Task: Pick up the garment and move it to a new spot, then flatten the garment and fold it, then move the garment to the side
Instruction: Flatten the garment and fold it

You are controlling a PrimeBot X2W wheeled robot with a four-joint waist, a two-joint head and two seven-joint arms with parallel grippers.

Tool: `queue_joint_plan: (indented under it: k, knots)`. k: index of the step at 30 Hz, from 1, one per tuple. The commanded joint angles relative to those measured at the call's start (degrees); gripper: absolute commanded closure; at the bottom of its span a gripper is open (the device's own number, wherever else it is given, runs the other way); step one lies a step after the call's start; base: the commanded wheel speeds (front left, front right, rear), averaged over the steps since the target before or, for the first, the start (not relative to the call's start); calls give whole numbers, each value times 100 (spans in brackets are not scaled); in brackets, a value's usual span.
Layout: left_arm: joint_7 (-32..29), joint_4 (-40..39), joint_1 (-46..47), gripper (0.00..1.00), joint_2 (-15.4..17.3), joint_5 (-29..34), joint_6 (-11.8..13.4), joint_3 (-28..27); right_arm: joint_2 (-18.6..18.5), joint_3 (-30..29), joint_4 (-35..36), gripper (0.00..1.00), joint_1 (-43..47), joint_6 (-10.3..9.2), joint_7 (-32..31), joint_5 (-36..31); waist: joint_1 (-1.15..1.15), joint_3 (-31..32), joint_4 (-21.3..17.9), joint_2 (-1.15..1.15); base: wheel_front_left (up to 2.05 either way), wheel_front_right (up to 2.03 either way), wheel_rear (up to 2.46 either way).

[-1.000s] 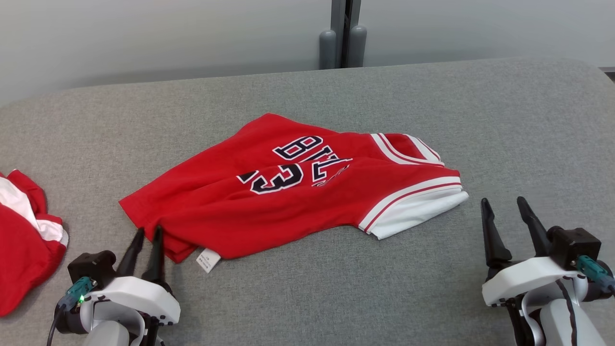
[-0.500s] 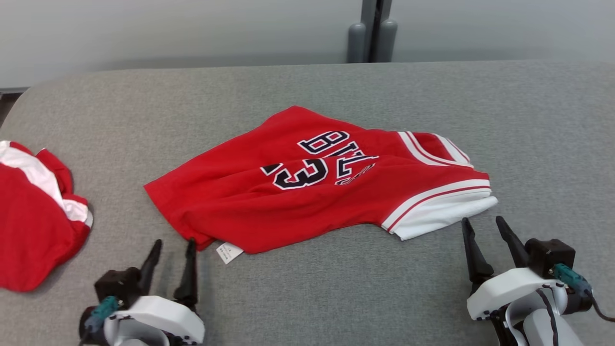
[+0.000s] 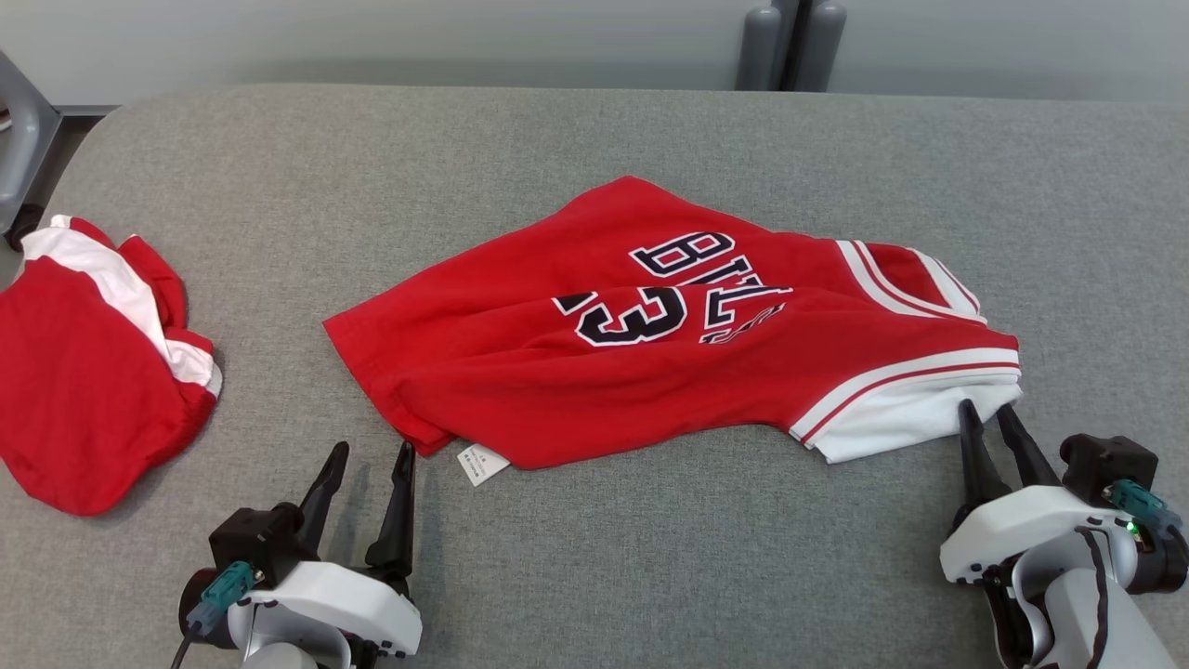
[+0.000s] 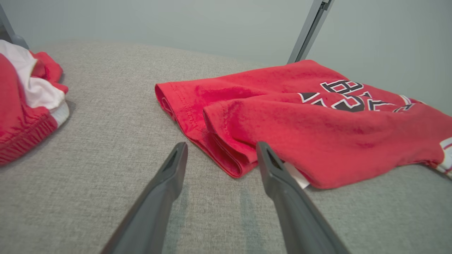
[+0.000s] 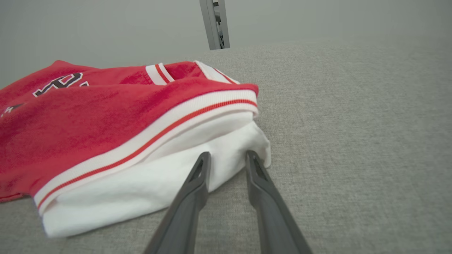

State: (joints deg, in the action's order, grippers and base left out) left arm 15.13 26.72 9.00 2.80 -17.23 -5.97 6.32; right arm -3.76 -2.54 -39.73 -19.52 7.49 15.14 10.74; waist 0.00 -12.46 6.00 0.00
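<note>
The garment (image 3: 650, 372), a red jersey with dark lettering and white-trimmed sleeves, lies folded on the grey table (image 3: 650, 557). My left gripper (image 3: 372, 451) stands open just short of its near left corner; in the left wrist view the hem (image 4: 226, 158) lies a little beyond the open gripper (image 4: 222, 148), untouched. My right gripper (image 3: 986, 409) has its fingers half narrowed, with a gap left between them. Its tips sit at the corner of the white sleeve (image 5: 176, 176), and the right wrist view shows white cloth between the tips of this gripper (image 5: 228, 154).
A second red and white garment (image 3: 84, 362) lies bunched at the table's left edge, also seen in the left wrist view (image 4: 24, 106). A grey post (image 3: 790, 42) stands behind the far edge. The table's rounded left end (image 3: 84, 130) is near.
The head camera has turned, shifting the whole picture. My left gripper opened beside the garment's near left corner. My right gripper reached the white sleeve and its fingers narrowed.
</note>
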Motion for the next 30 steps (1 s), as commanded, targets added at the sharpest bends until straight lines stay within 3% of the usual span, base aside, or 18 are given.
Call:
queue_joint_plan:
  k: [1,2,7,16,21,22,23,30]
  knots:
    - [3,-42,104,0,22,-32,13,-11,-4,-17,-79,63,-86,0,0,37,0,-25,-5,0,0,0,0]
    - [3,-71,111,0,22,-35,6,-30,16,30,-106,100,-151,0,1,73,0,-31,-27,0,0,0,0]
    - [3,-66,-46,0,22,6,-18,-74,36,30,379,100,-101,0,2,248,0,169,-214,0,0,0,0]
    - [2,-33,-391,0,22,-29,35,-172,34,375,1457,100,452,0,1,528,0,718,-925,0,0,0,0]
    - [2,-45,-413,0,22,-102,71,-145,38,325,1684,100,735,0,1,574,0,733,-1097,0,0,0,0]
    - [3,-36,-393,0,23,-102,74,-123,42,271,1635,69,793,0,1,551,0,720,-1107,0,0,0,0]
    - [3,-31,-371,0,24,-104,77,-107,51,224,1608,0,814,0,1,535,0,699,-1110,0,0,0,0]
    - [3,5,-239,0,26,-94,90,-8,75,105,1660,0,677,0,1,244,0,497,-935,0,0,0,0]
